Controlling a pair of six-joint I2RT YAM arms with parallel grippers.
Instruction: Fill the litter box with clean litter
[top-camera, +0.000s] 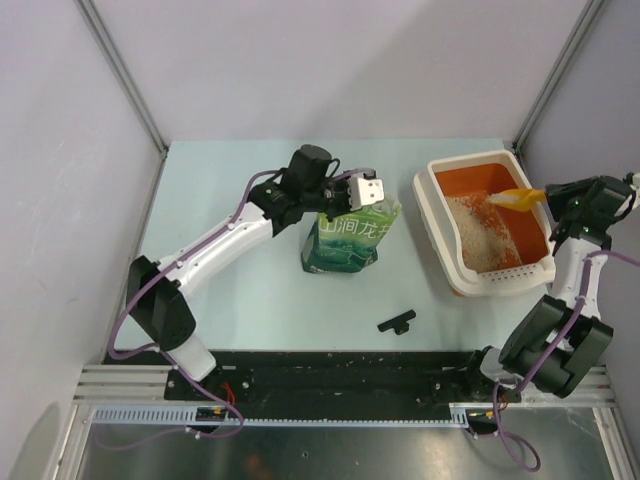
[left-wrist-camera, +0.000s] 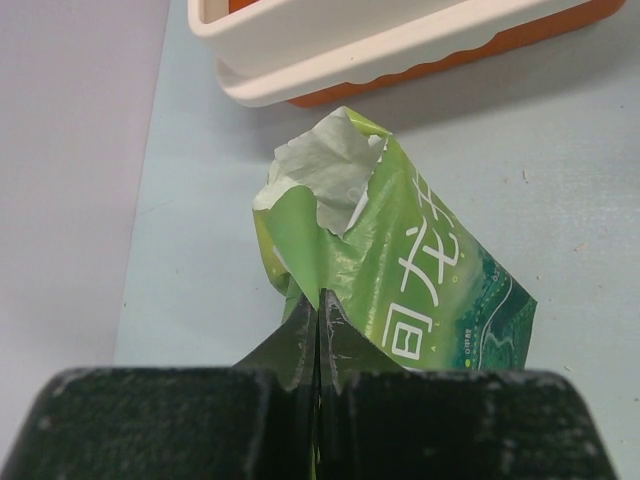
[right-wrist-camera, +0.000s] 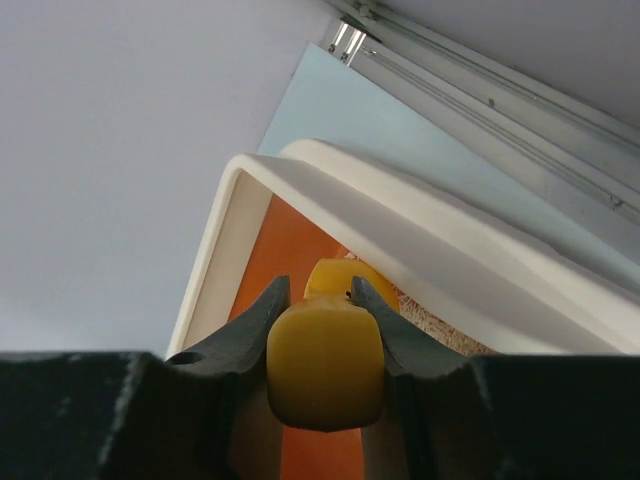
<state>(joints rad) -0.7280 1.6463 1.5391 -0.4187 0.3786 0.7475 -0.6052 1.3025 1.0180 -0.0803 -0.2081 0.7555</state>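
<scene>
The litter box, a white tray with an orange inside, sits at the right of the table. Pale beige clean litter covers part of its floor. My right gripper is shut on the handle of a yellow-orange scoop, whose blade reaches over the box's far right part. In the right wrist view the scoop handle fills the gap between the fingers, above the box rim. My left gripper is shut on the top edge of the green printed bag, which stands upright at mid-table.
A small black clip-like piece lies on the table in front of the bag. Grey walls enclose the table on the left, back and right. The box's white rim lies just beyond the bag in the left wrist view.
</scene>
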